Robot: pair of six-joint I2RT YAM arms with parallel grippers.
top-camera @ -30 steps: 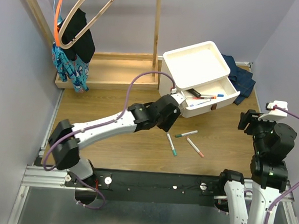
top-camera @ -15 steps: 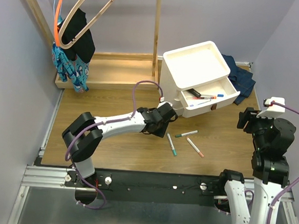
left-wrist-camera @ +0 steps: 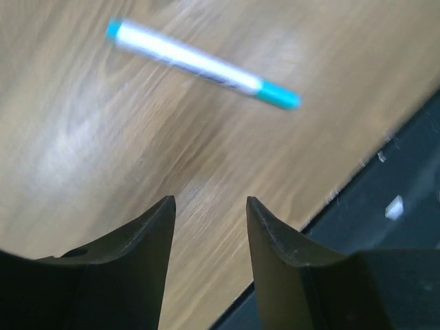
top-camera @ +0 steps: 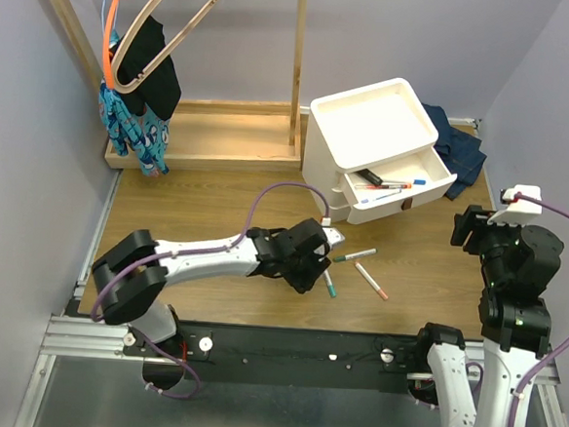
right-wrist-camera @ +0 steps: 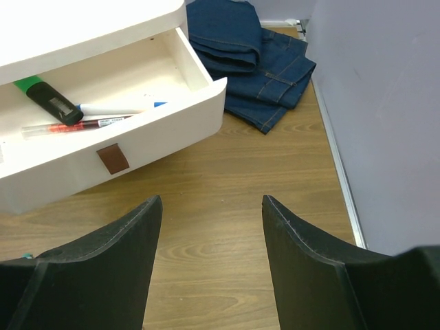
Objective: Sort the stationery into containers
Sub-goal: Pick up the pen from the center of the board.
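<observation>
Left gripper (left-wrist-camera: 208,206) near teal-capped marker (left-wrist-camera: 203,64) (jaws apart)

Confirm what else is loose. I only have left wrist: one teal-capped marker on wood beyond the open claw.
Observer: Two more lie on the table to the right of your teal-capped marker: a green-capped marker and an orange-capped marker.
Operator: Any drawer open?
Observer: Yes, one drawer of the white unit is pulled out. It has a black-and-green marker and slim pens inside.
Operator: Right arm in the way?
Observer: No. The right claw is open over bare wood by the drawer front and holds nothing.
</observation>
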